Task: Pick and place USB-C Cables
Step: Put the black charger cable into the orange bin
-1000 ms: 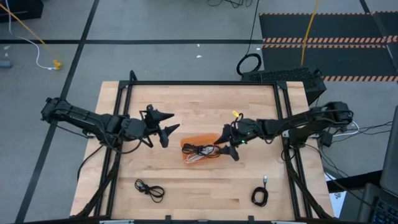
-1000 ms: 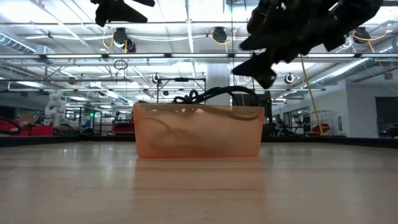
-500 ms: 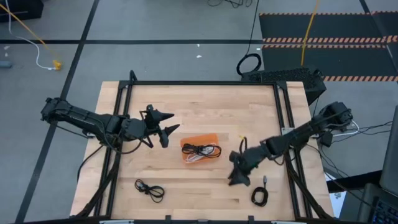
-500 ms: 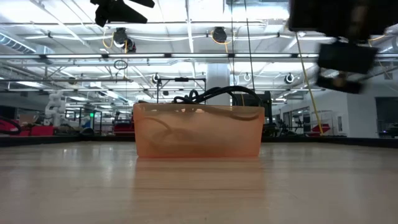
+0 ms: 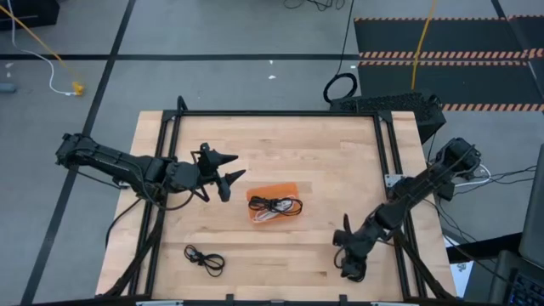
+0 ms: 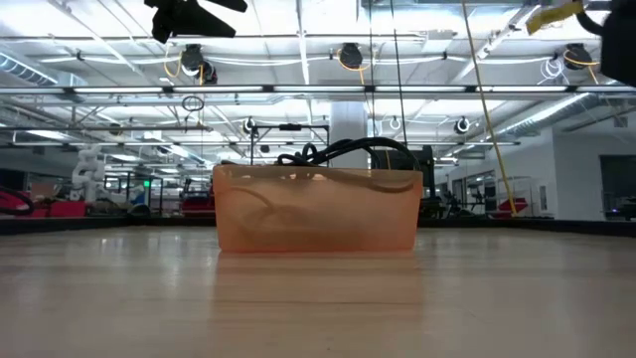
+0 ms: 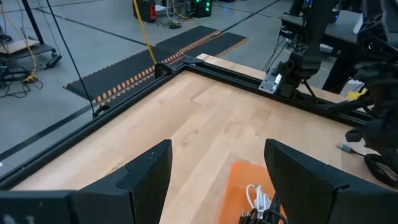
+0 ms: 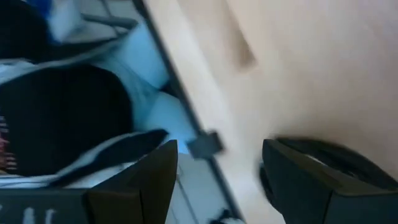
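The orange tray point(image 5: 274, 204) sits mid-table with black and white USB-C cables point(image 5: 276, 206) coiled inside; a black loop point(image 6: 348, 149) rises above its rim. Another black cable point(image 5: 204, 257) lies on the wood near the table's near-left side. My right gripper point(image 5: 348, 257) is open, near the table's near-right corner, over a further black cable that it mostly hides; that coil point(image 8: 323, 162) shows blurred beside its fingers. My left gripper point(image 5: 225, 172) waits open above the table, left of the tray point(image 7: 249, 183).
A black frame rail point(image 5: 276, 113) runs along the table's far edge and down both sides. A large black cable loop point(image 5: 340, 87) lies on the floor beyond the far edge. Bare wood stretches between the tray and the near edge point(image 5: 280, 272).
My right gripper has swung from the tray's right end toward the table's near-right corner and now stands over the black cable lying there. In the low view it has passed out toward the right. The tray and its cables have stayed put.
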{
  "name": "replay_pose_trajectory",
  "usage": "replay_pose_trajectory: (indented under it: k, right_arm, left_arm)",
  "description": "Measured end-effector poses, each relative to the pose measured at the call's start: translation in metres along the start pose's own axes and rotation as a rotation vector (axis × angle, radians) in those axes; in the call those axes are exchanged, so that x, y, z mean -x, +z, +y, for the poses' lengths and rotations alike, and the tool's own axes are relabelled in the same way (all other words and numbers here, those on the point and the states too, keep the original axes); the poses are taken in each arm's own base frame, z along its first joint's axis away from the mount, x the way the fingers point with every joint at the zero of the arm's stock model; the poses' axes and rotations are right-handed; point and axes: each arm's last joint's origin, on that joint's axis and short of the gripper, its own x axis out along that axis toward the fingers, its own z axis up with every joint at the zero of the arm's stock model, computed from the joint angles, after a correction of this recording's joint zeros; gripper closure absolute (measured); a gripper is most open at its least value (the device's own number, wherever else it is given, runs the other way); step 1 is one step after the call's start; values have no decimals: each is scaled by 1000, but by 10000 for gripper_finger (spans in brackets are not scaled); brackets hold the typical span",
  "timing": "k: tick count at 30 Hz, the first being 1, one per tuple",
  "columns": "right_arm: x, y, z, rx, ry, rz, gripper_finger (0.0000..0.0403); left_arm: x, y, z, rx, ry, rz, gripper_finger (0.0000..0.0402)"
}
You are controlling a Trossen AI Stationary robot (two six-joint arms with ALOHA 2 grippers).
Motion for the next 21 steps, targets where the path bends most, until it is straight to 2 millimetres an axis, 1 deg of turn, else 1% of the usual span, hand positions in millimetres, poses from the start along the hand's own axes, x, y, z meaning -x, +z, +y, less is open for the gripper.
replay_pose_trajectory:
  k: [5, 8, 12, 17, 21]
  right_arm:
    - [1, -5, -17, 65, -173, 41, 177]
    - [2, -7, -22, 121, -228, 61, 177]
    - [2, -6, -21, 205, -208, 65, 177]
    - [10, -6, -10, 269, -139, 47, 177]
    - [17, -8, -12, 321, -169, 46, 177]
  left_arm:
    - [0, 0, 0, 16, 0, -1, 144]
    - [0, 1, 0, 31, -4, -10, 144]
    - [0, 3, -1, 49, -11, -29, 144]
    - [0, 6, -2, 69, -20, -55, 144]
    - [0, 8, -3, 76, -22, -67, 144]
